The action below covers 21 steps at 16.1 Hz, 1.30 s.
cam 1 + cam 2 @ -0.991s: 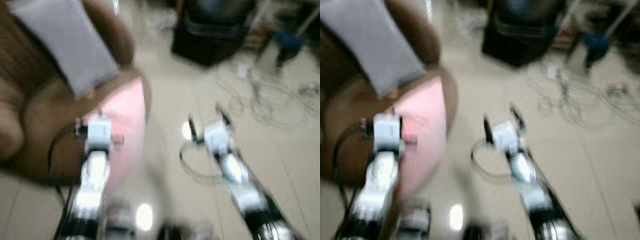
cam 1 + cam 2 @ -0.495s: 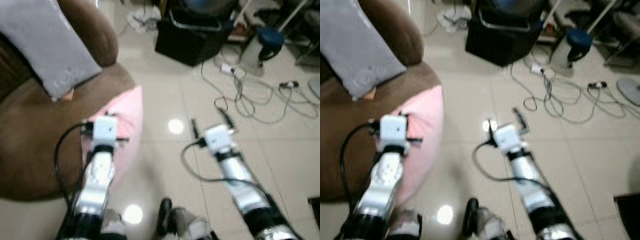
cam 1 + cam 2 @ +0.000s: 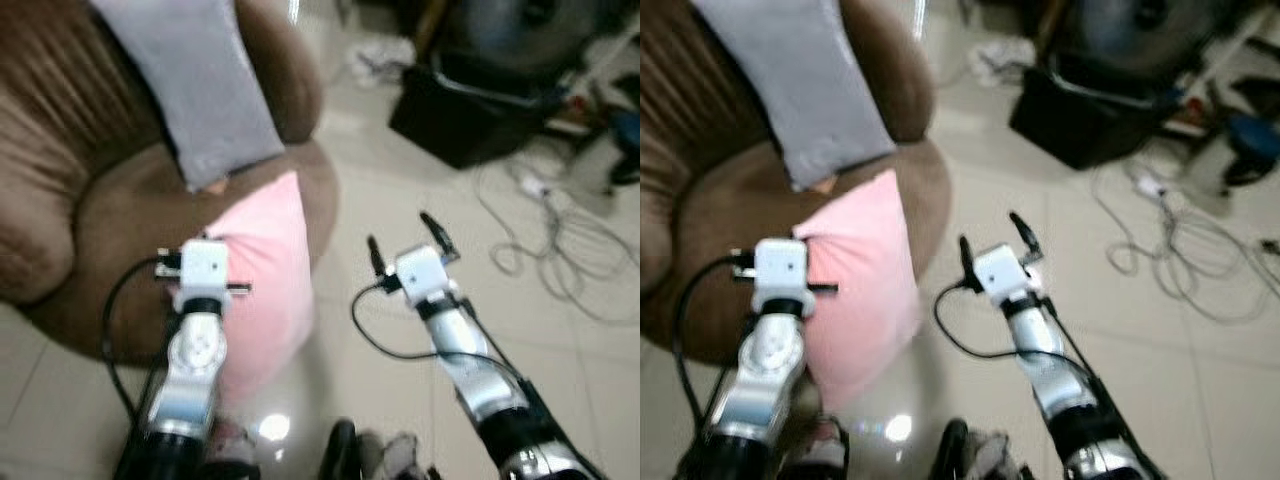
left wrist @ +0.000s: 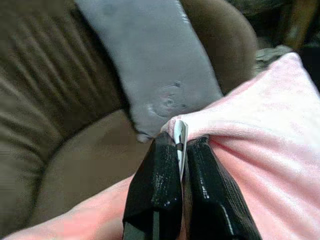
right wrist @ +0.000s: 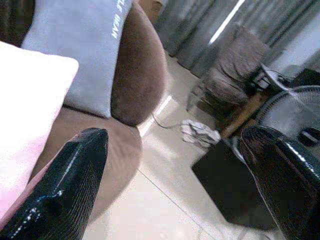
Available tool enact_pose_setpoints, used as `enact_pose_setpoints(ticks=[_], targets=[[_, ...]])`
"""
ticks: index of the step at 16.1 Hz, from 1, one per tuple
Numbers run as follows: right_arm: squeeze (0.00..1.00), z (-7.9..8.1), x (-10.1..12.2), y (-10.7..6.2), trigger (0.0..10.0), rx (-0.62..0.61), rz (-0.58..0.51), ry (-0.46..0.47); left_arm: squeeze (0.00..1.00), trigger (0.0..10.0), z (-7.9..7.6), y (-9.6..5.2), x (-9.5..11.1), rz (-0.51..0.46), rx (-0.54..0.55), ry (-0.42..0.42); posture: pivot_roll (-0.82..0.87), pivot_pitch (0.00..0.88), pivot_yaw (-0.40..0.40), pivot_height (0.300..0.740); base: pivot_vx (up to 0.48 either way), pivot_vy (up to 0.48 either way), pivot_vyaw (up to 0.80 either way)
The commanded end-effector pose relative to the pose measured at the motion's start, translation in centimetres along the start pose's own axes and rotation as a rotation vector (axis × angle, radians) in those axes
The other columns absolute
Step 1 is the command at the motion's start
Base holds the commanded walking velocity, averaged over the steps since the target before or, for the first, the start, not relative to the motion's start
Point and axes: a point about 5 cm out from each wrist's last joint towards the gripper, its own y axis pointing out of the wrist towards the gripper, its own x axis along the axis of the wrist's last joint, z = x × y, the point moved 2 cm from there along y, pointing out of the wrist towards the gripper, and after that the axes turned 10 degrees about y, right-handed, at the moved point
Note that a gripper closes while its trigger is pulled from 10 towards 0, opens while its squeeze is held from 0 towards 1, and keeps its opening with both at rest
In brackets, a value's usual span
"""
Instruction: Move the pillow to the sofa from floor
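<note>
Left gripper [image 4: 181, 150] jaws pinched closed; right gripper [image 3: 405, 238] jaws spread wide.

The pillow [image 3: 265, 290] is plain pale pink; the sofa [image 3: 60, 170] is brown with ribbed stripes. A grey cushion [image 3: 205, 85] carries white lettering, the floor [image 3: 400, 400] is cream tile, and both tools' fingers [image 4: 155, 195] are black.

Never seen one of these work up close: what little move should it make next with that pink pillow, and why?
Probably carry it a bit farther onto the brown sofa before letting go. The left gripper is shut on the pink pillow, which overhangs the seat's front edge. The right gripper hangs open over the floor.
</note>
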Motion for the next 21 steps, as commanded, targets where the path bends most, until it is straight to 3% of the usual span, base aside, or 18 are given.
enact_pose_setpoints(ticks=[1, 11, 16, 21], targets=[[0.0, -1.0, -1.3, -1.0, 10.0, -0.03, 0.058, 0.0, 0.0, 10.0, -0.7, 0.0, 1.6, -0.059, 0.003, -0.018, 0.33, 0.27, -0.177, 0.74, 0.0, 0.0, 0.0], [0.0, -0.8, -1.5, -1.3, 10.0, -0.01, 0.065, -0.01, 0.0, 10.0, -1.4, 0.1, 1.6, -0.011, 0.019, -0.008, 0.33, 0.254, -0.181, 0.74, 0.419, 0.0, 0.0], [0.0, -0.2, -1.6, -1.3, 10.0, 0.016, 0.072, -0.018, 0.0, 10.0, -1.8, -0.1, 1.7, -0.005, 0.021, 0.008, 0.34, 0.261, -0.18, 0.74, 0.269, -0.348, 0.66], [0.0, 0.0, -2.1, -1.2, 10.0, 0.022, 0.103, 0.006, 0.0, 10.0, -2.1, -0.4, 2.0, -0.02, 0.005, -0.045, 0.35, 0.266, -0.18, 0.74, 0.154, -0.326, 0.47]])
